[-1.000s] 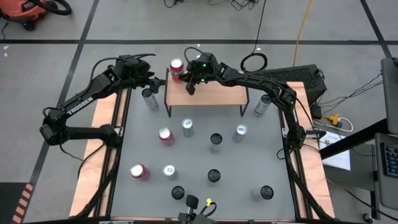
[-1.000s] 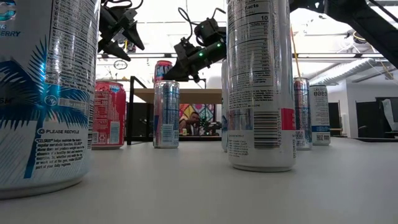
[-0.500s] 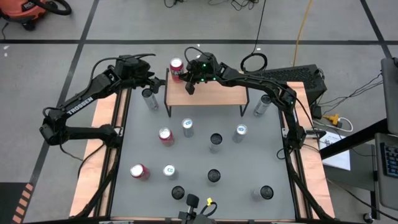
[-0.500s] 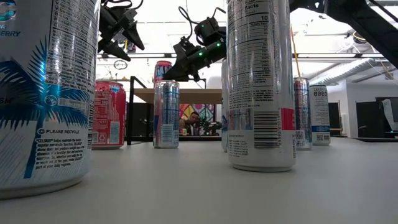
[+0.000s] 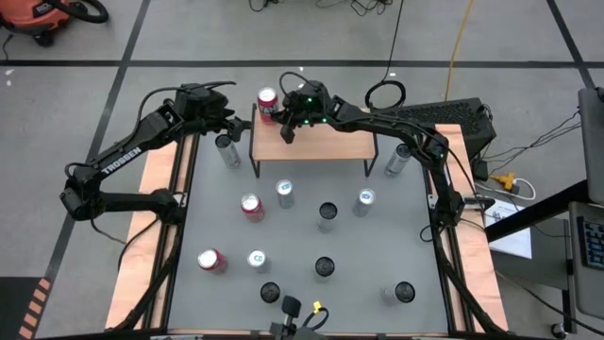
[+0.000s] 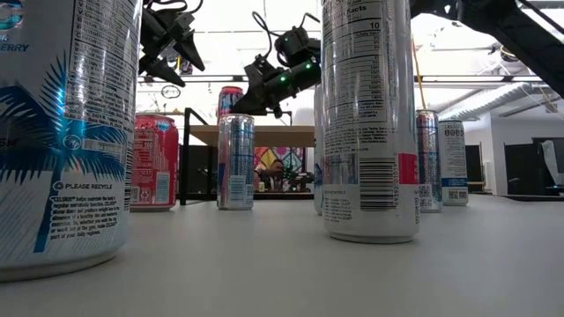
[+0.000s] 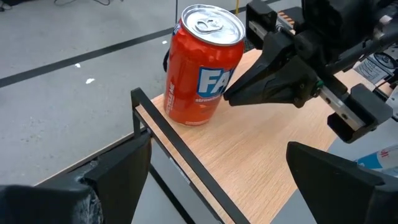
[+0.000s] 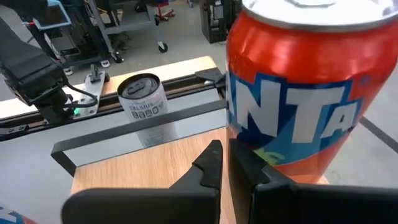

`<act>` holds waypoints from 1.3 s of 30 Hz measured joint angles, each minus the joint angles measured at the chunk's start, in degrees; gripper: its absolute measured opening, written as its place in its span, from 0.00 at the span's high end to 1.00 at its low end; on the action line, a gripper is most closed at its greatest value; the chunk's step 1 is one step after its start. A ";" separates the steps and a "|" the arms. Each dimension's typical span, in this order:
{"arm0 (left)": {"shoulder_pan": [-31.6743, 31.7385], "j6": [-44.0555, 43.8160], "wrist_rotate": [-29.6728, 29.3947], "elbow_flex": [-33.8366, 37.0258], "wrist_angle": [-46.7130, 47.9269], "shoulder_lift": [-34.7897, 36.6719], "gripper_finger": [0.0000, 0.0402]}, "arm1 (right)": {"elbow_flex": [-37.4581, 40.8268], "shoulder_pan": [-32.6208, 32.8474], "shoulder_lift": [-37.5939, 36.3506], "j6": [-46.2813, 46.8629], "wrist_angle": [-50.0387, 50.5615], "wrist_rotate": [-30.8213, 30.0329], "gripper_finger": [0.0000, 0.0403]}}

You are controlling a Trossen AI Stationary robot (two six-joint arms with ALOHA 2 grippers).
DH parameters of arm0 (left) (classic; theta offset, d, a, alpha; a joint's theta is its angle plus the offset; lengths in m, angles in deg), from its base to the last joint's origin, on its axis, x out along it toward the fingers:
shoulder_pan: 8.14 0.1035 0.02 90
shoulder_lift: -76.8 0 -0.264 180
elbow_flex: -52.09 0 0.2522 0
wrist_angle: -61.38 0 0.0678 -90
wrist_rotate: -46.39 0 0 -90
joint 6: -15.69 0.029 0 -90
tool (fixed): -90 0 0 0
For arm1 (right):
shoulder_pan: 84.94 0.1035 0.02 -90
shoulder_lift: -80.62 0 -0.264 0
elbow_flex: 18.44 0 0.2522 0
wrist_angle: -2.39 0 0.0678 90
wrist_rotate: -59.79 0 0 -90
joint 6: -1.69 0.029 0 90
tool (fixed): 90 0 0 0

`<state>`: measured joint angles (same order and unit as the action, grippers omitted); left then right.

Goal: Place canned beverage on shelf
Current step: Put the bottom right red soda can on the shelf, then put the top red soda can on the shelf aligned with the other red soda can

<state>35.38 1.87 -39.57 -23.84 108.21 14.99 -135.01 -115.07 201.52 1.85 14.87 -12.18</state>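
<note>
The shelf (image 5: 326,142), a wooden top on thin black legs, stands at the table's far middle. A red canned beverage (image 5: 268,102) (image 7: 204,65) stands upright on its base at the top's far left corner. My right gripper (image 7: 226,97) (image 5: 282,115) is shut, and its tips are right at the can's side, coming from the table's right. My left gripper (image 7: 224,186) (image 5: 233,117) hovers open just off the shelf's left end, above table level, with nothing between its fingers. My right gripper has its shut fingertips (image 7: 231,94) at the red can's side wall (image 7: 217,93), about halfway down, coming roughly level from the table's right. I cannot tell whether they touch the can. The can stands upright on the shelf top.
A silver can (image 5: 226,149) (image 8: 142,99) stands on the table left of the shelf, another (image 5: 398,159) at its right end. Several more cans (image 5: 284,194) stand scattered over the grey table in front of the shelf. Two near cans stand large in the low view.
</note>
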 joint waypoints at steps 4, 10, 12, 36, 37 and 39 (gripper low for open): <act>0.00 -0.80 0.02 0.00 0.00 0.00 0.07 | 0.00 0.04 -1.21 0.62 2.47 0.89 1.00; -1.10 -1.14 -0.03 0.00 0.22 -0.02 0.07 | 0.00 0.07 -6.55 0.65 10.09 6.18 1.00; -1.71 -2.28 -0.02 0.00 0.75 -0.02 0.07 | 0.00 0.17 -9.47 0.66 15.25 6.28 1.00; -30.53 -8.80 2.45 0.02 6.05 2.60 0.07 | -0.09 5.86 -36.59 0.50 61.49 6.06 1.00; -32.35 -8.25 2.18 0.02 7.35 2.58 0.07 | -0.07 5.88 -36.95 0.14 63.58 6.08 1.00; -35.61 -8.52 1.12 0.02 9.64 2.56 0.07 | -0.07 5.88 -37.49 -0.05 66.80 6.55 1.00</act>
<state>-0.23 -6.65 -38.45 -23.82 117.85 17.55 -135.08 -109.19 164.03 1.80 81.67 -5.63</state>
